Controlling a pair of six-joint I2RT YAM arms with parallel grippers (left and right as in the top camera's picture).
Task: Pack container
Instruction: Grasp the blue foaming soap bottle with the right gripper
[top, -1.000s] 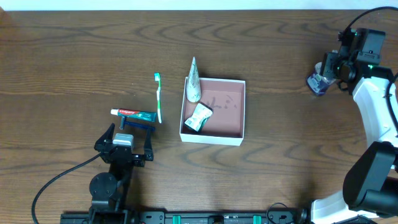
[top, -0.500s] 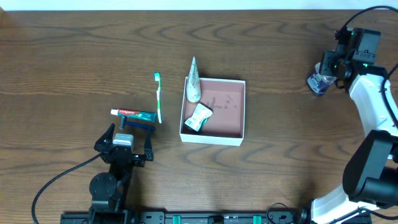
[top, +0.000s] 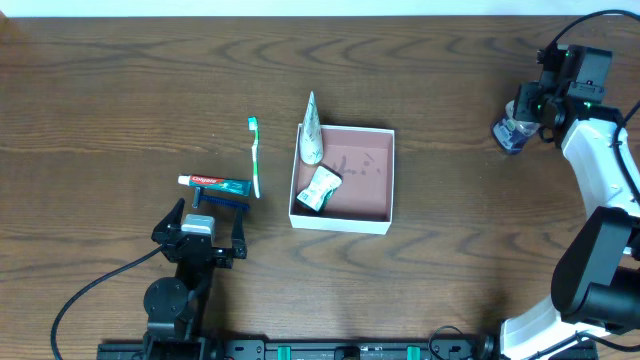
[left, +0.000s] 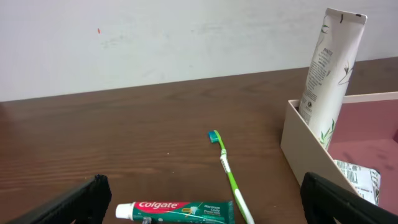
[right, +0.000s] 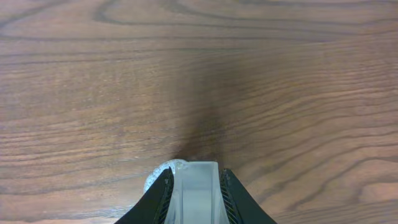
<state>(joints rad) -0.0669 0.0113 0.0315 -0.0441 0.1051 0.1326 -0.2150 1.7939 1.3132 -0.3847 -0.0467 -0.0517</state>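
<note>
The container (top: 378, 215), a shallow white box with a reddish-brown floor, sits mid-table. A white tube (top: 311, 130) leans on its left wall, and a small green-and-white packet (top: 320, 188) lies inside. In the left wrist view the container's wall (left: 298, 146) and the tube (left: 329, 68) are at the right. A green toothbrush (top: 255, 155) and a Colgate toothpaste tube (top: 214, 183) lie left of the container. My left gripper (top: 208, 216) is open and empty just in front of the toothpaste (left: 177, 211). My right gripper (top: 522, 122) is shut on a small clear bottle (right: 194, 183) at the far right.
A dark blue object (top: 222, 203) lies just in front of the toothpaste, between my left jaws. The bottle's bluish base (top: 509, 137) is close to the wood table (top: 450, 260). A cable (top: 90, 290) trails at the lower left.
My right arm has shifted slightly left onto the bottle, which has stayed in place. The left arm and the items on the table have not moved.
</note>
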